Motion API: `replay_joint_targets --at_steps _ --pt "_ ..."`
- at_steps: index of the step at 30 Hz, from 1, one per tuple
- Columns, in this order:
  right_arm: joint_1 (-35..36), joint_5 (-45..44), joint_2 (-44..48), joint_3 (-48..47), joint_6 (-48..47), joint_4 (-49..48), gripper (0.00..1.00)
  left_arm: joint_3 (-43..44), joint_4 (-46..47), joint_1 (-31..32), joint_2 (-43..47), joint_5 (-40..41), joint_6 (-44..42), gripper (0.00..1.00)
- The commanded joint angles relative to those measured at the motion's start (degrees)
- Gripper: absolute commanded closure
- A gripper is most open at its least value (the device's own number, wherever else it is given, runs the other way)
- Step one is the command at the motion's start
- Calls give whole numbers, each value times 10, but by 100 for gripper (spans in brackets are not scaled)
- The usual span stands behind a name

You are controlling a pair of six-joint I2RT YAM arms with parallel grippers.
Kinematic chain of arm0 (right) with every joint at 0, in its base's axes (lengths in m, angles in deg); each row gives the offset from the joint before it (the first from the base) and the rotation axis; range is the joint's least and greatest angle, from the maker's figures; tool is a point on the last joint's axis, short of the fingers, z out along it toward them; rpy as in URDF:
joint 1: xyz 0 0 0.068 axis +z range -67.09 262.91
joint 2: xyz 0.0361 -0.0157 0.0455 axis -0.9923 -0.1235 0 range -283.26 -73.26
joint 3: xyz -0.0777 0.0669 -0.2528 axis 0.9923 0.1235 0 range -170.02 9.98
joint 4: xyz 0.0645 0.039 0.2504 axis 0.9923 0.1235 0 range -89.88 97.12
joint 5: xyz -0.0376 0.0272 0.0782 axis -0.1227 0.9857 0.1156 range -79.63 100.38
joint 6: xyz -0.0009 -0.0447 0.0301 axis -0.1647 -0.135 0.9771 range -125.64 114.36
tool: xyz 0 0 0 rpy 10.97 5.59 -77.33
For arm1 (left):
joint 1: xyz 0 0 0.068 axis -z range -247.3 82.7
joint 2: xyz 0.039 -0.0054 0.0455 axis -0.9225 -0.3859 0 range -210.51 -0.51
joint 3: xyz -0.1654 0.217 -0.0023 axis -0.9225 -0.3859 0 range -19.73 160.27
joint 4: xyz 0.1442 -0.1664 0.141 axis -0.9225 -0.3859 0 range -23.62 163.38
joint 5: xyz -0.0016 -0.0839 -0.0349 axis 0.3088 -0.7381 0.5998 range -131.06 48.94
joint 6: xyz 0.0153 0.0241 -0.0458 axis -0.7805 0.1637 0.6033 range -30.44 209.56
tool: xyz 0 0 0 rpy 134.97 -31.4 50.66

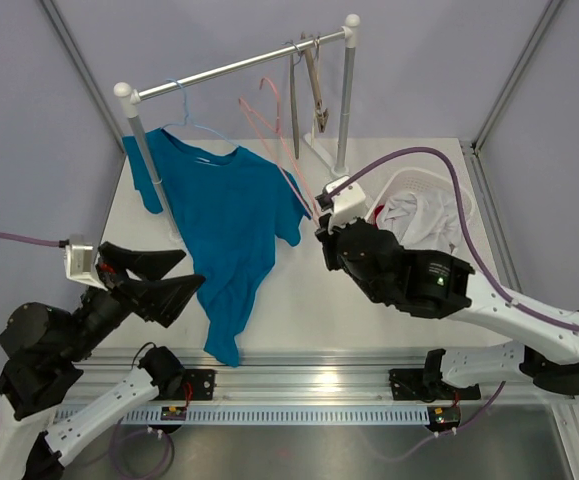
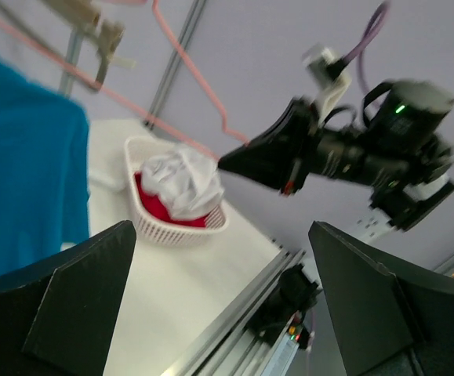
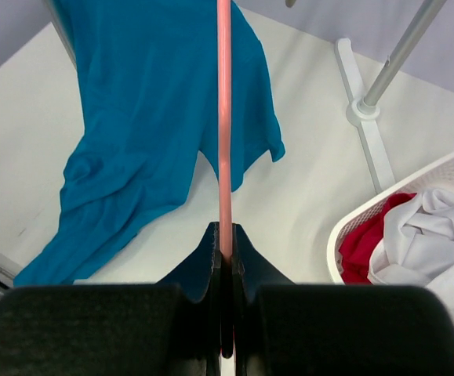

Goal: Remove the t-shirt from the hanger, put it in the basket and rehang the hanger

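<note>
A teal t-shirt (image 1: 231, 215) hangs from a light blue hanger (image 1: 177, 104) at the left end of the rail, and its hem trails onto the table. It also shows in the right wrist view (image 3: 152, 110) and the left wrist view (image 2: 23, 157). My right gripper (image 1: 322, 232) (image 3: 225, 241) is shut on the rod of a bare pink hanger (image 1: 277, 150) (image 3: 224, 117), right of the shirt's sleeve. My left gripper (image 1: 187, 276) (image 2: 220, 231) is open and empty, just left of the shirt's lower part.
A white clothes rack with a metal rail (image 1: 239, 68) stands at the back, with grey hangers (image 1: 309, 90) at its right end. A white basket (image 1: 447, 190) (image 3: 343, 227) of white and red clothes sits at the right.
</note>
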Motion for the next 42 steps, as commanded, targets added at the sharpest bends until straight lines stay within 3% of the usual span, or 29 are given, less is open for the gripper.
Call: replay_joint_targets --at_steps 1,14,23,32,33,34,37,42 --pt "-16 -31 -31 -31 -4 -2 100 -58 -82 -2 35 73 -24 1" --pt "-170 50 -193 -157 -62 -85 100 -174 -94 -2 68 84 -73 1" --pt "-204 97 -286 -222 -75 -107 100 -196 -87 -2 93 68 -73 1" --pt "-216 108 -291 -174 -66 -138 99 -197 -85 -3 95 68 -73 1" --pt "-216 108 -280 -169 -66 -132 91 -197 -86 -3 94 68 -73 1" --pt "-216 111 -272 -169 -64 -121 65 -197 -86 -4 94 69 -73 1" --pt "-216 129 -236 -162 -61 -96 26 -197 -85 -7 95 73 -71 1" --pt "-211 218 -153 -132 -60 -89 23 -198 -84 -15 89 75 -71 1"
